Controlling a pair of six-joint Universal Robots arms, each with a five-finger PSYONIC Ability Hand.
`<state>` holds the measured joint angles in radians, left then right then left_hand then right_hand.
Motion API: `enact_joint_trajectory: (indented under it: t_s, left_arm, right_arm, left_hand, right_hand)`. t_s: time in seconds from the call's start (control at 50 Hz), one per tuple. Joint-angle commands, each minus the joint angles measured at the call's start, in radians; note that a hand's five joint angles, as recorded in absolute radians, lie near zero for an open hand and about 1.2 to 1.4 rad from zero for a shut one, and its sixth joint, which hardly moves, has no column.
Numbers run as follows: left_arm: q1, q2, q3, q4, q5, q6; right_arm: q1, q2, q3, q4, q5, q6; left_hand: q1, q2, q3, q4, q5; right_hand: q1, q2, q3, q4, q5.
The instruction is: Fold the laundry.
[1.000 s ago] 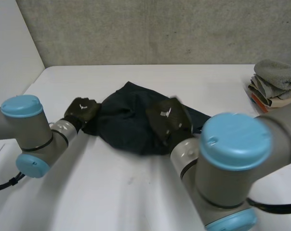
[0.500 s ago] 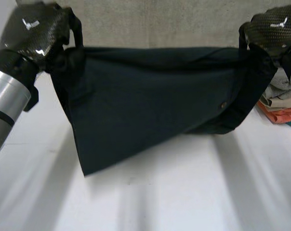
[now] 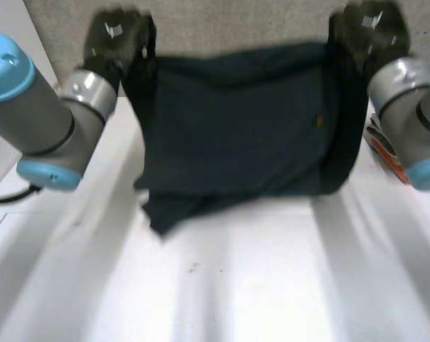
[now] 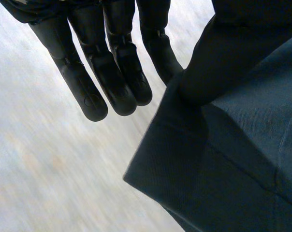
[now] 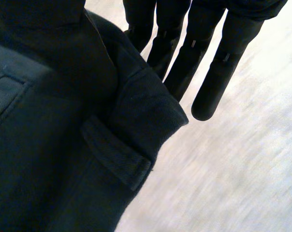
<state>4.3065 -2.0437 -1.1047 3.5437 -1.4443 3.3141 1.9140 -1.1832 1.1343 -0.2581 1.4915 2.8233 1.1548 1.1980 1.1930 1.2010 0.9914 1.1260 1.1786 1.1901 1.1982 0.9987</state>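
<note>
The left hand (image 3: 119,39) pinched one upper corner of the dark garment (image 3: 236,121), its fingers (image 4: 112,72) straight alongside the cloth. The right hand (image 3: 368,32) was clamped on the other upper corner in the same way, close to a belt loop (image 5: 117,159). Between them the garment hung spread out above the counter (image 3: 236,292). Its lower edge bunched near the surface, though whether it touched I could not tell. It looked soft, limp and fairly heavy, not slippery. The thicker seamed corners seemed the surest hold.
</note>
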Motion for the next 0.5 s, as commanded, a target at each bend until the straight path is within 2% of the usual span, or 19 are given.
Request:
enact_joint_trajectory:
  t_s: [0.02, 0.12, 0.2, 0.3, 0.4, 0.5]
  left_arm:
    - [0.007, 0.172, 0.023, 0.296, -0.073, 0.001]
    - [0.012, 0.235, -0.030, 0.291, -0.080, 0.002]
    - [-0.005, 0.253, -0.119, 0.219, -0.071, 0.002]
    - [-0.007, 0.280, -0.272, 0.091, -0.007, 0.001]
    - [-0.007, 0.241, -0.432, 0.000, 0.008, 0.004]
    - [-0.013, 0.143, -0.567, -0.040, -0.004, 0.044]
  right_arm:
    - [0.007, -0.070, -0.018, -0.397, 0.059, 0.090]
    - [0.005, -0.095, -0.015, -0.330, 0.049, 0.087]
    - [0.007, -0.095, 0.022, -0.219, 0.024, 0.087]
    - [0.008, -0.085, 0.090, -0.058, 0.000, 0.055]
    - [0.026, 0.023, 0.163, 0.066, -0.030, -0.071]
    - [0.046, 0.149, 0.211, 0.083, -0.030, -0.214]
  left_hand:
    - [0.242, 0.198, 0.203, 0.195, 0.230]
    - [0.242, 0.198, 0.203, 0.195, 0.230]
    - [0.242, 0.198, 0.203, 0.195, 0.230]
    - [0.242, 0.198, 0.203, 0.195, 0.230]
    - [0.242, 0.198, 0.203, 0.195, 0.230]
    - [0.242, 0.198, 0.203, 0.195, 0.230]
  right_hand:
    - [0.270, 0.218, 0.206, 0.198, 0.223]
    - [0.270, 0.218, 0.206, 0.198, 0.223]
    - [0.270, 0.218, 0.206, 0.198, 0.223]
    - [0.270, 0.218, 0.206, 0.198, 0.223]
    - [0.270, 0.218, 0.206, 0.198, 0.223]
    - [0.270, 0.218, 0.206, 0.198, 0.223]
